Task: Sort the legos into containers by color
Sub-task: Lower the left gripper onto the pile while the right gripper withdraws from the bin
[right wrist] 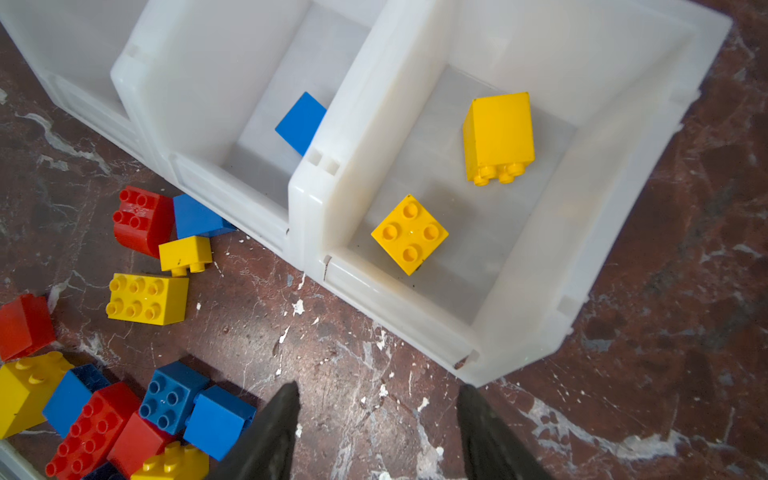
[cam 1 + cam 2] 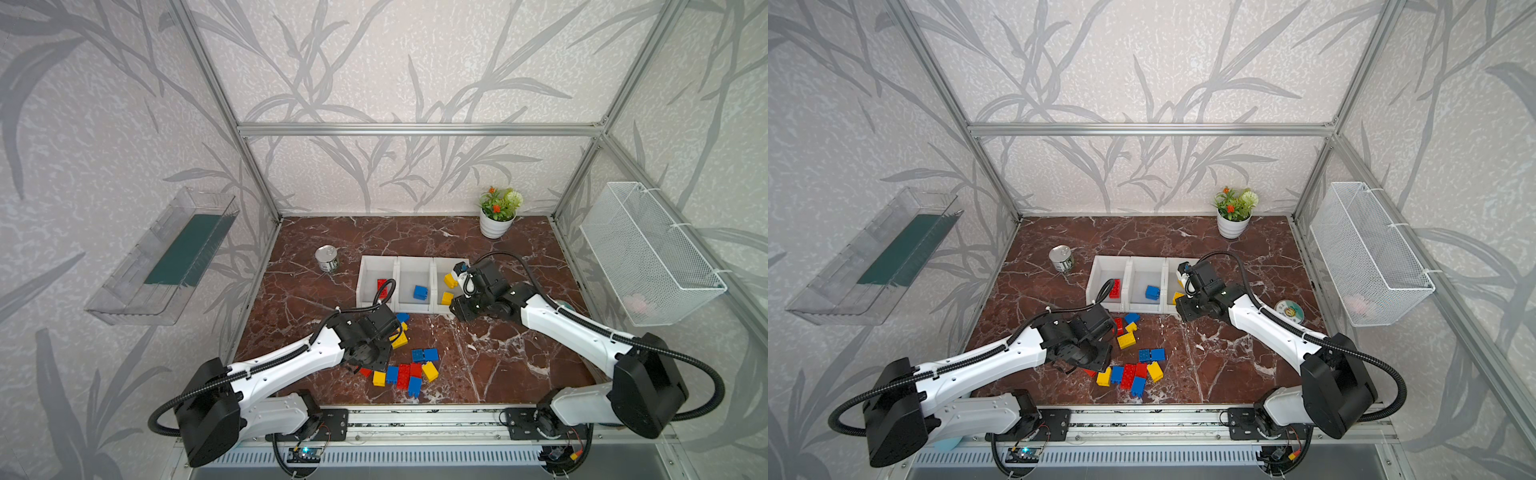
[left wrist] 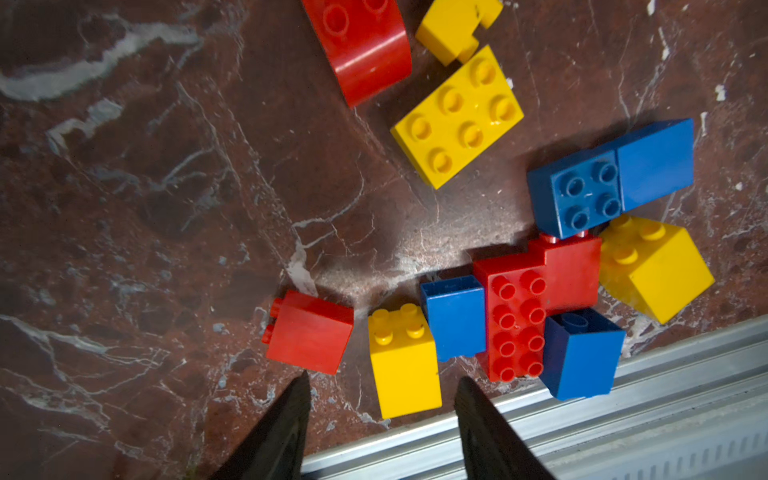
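Marble, red-brown with white veins, makes up the table [image 2: 498,365]; the three white containers [image 2: 409,270] stand joined in a row near its centre. Contents left to right: one red brick [image 2: 381,286] in the left one, one blue brick [image 2: 420,292] in the middle one, and in the right container [image 1: 309,199] a studs-up yellow brick [image 1: 409,233] near the front plus a tipped yellow brick [image 1: 498,133] lying on its side further in. Unsorted, the loose legos [image 2: 405,372] lie on the table in front of the containers, red, blue and yellow mixed, in two groups. Noted for the left gripper [image 3: 383,376]: fingers apart, clamped on nothing. In the left wrist view a square yellow brick [image 3: 403,361] lies in the gap between the tips, clear of both. One fingertip [image 3: 301,390] stands at the corner of a small red brick [image 3: 309,332]; touching or just short, cannot tell. Both top views hide these fingers under the wrist. Noted for the right gripper [image 1: 378,386]: fingers apart, empty, hanging over the right container in both top views.
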### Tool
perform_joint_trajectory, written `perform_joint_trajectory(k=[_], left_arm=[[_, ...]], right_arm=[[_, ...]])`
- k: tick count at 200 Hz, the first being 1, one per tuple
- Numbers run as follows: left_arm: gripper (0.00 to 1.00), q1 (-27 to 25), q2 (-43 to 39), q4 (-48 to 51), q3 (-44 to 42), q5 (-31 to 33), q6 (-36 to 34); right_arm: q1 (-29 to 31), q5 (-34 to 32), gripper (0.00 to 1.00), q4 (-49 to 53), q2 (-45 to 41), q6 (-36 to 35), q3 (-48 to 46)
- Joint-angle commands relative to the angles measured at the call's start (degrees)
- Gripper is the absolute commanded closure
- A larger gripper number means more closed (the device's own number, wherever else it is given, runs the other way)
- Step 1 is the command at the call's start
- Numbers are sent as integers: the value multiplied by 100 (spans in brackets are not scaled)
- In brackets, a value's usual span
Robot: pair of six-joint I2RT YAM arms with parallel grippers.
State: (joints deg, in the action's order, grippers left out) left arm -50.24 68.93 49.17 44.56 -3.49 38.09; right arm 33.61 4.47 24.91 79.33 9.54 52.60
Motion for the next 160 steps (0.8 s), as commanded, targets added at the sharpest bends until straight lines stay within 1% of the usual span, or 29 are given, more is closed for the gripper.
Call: perform_joint_trajectory(k=[1, 20, 61, 81, 129, 160], left_arm=[[41, -38, 107, -18, -120, -312, 261], [41, -69, 256, -30, -120, -470, 252], [41, -83, 447, -313, -167, -584, 245], [43, -81, 597, -389, -166, -704, 234], [47, -83, 637, -171, -194, -497, 261], [49, -83, 812, -135, -142, -536, 203]], right_arm=[[27, 81, 38, -207, -155, 23, -139], [31, 102, 38, -183, -185, 31, -171], [27, 31, 38, -131, -218, 6, -146], [32, 47, 38, -119, -194, 23, -146], [32, 34, 40, -126, -156, 93, -153], [30, 45, 40, -120, -111, 140, -144]])
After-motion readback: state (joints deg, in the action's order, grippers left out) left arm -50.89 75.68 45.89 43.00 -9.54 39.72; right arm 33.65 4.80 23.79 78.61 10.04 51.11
